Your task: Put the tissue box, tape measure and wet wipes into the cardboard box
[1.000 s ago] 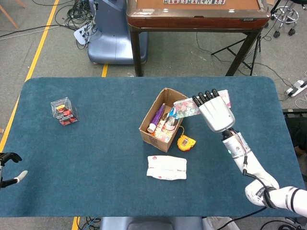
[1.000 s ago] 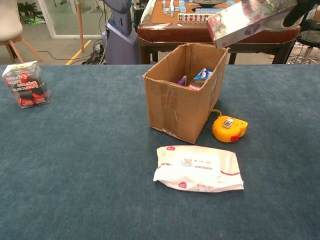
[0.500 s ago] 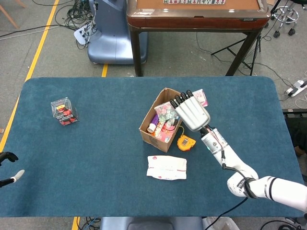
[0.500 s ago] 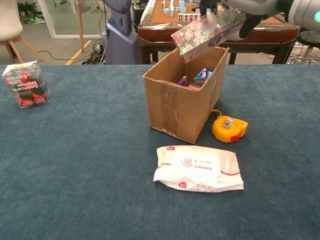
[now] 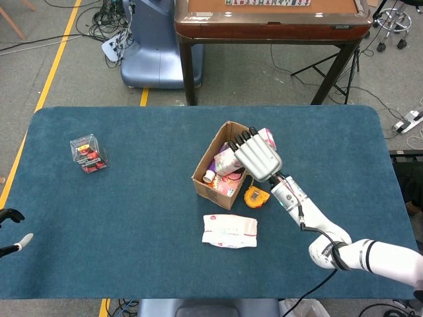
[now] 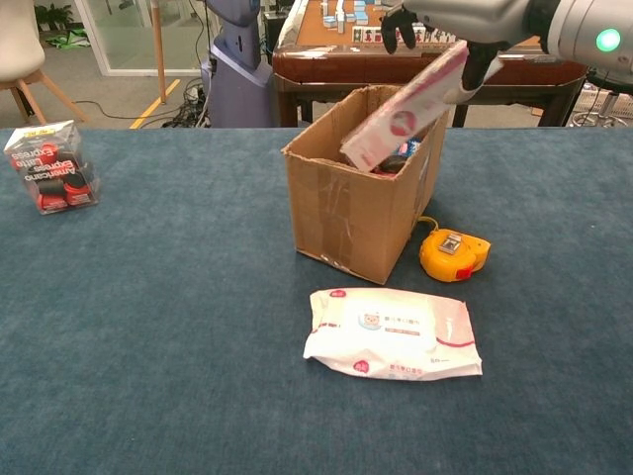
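My right hand (image 5: 259, 156) (image 6: 465, 18) grips the floral tissue box (image 6: 407, 107) (image 5: 228, 158), tilted steeply with its lower end inside the open cardboard box (image 6: 346, 208) (image 5: 206, 180). The box holds a purple item and other packets. A yellow tape measure (image 6: 453, 254) (image 5: 255, 197) lies on the table just right of the cardboard box. The white wet wipes pack (image 6: 393, 332) (image 5: 229, 230) lies flat in front of the box. My left hand (image 5: 13, 231) shows only at the head view's left edge, well above the table, holding nothing.
A clear plastic case with red contents (image 6: 49, 166) (image 5: 88, 153) stands at the far left of the blue table (image 5: 132, 198). A brown table (image 5: 271, 16) and a blue-grey machine base (image 5: 155, 46) stand behind.
My right hand has moved left and down with the tissue box, tipping it from above the cardboard box's right rim into the opening. My left hand has barely shifted.
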You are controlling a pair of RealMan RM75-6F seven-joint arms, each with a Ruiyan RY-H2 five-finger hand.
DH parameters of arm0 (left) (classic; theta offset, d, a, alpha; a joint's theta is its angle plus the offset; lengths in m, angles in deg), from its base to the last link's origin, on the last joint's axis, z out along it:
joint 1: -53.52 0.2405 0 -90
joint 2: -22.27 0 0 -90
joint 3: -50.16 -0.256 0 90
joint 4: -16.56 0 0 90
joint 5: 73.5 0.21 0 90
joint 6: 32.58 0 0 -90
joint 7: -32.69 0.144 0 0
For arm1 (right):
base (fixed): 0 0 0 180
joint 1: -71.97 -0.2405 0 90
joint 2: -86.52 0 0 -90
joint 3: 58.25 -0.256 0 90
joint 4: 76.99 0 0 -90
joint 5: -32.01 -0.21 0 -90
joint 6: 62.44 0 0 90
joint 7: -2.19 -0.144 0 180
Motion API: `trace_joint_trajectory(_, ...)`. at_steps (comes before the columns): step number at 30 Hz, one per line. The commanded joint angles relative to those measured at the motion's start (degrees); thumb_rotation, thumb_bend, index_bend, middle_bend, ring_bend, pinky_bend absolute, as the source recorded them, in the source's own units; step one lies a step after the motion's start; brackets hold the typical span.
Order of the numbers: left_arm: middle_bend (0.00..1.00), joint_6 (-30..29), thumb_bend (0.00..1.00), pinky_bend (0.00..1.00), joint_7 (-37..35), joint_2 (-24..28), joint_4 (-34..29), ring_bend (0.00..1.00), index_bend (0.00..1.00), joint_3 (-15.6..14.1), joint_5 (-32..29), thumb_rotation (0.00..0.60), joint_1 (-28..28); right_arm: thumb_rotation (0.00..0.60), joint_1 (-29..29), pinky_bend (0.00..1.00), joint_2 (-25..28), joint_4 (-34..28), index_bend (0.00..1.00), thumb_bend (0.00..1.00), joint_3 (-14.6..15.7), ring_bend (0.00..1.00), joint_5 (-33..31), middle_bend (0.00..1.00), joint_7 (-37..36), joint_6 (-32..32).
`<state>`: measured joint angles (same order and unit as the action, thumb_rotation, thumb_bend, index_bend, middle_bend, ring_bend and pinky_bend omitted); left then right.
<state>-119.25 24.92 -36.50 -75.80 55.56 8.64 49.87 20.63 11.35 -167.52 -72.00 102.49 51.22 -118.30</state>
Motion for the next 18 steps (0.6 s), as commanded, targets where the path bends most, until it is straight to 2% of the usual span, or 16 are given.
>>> trace_joint_trajectory(1, 0.52, 0.0, 0.13, 0.49, 0.0, 0.0, 0.0, 0.39, 0.49, 0.0, 0.0, 0.600, 0.0, 0.600, -0.4, 0.39, 0.1, 0.2, 0.32, 0.03, 0.3, 0.36, -0.3, 0.39, -0.9, 0.6)
trace_joint_trajectory(5, 0.52, 0.1, 0.13, 0.49, 0.2, 0.0, 0.0, 0.39, 0.49, -0.1, 0.1, 0.600, 0.0, 0.600, -1.1, 0.39, -0.6, 1.2, 0.31, 0.00, 0.1, 0.30, -1.5, 0.32, -1.5, 0.9)
trace_joint_trajectory(7, 0.52, 0.1, 0.13, 0.49, 0.2, 0.0, -0.1, 0.39, 0.49, -0.1, 0.1, 0.600, 0.0, 0.600, -1.4, 0.39, -1.2, 1.6, 0.26, 0.00, -0.2, 0.24, -2.2, 0.23, -1.5, 0.6)
trace_joint_trajectory(9, 0.52, 0.0, 0.13, 0.49, 0.1, 0.0, -0.1, 0.39, 0.49, -0.1, 0.1, 0.600, 0.0, 0.600, -1.6, 0.37, -1.7, 1.6, 0.23, 0.00, -0.5, 0.21, -2.4, 0.19, -2.2, 0.0)
trace_joint_trajectory(18, 0.52, 0.0, 0.13, 0.49, -0.3, 0.2, 0.0, 0.39, 0.49, 0.0, -0.1, 0.600, 0.2, 0.600, 1.2, 0.36, 1.3, -4.0, 0.22, 0.00, 1.4, 0.21, 0.9, 0.19, -4.6, -4.5)
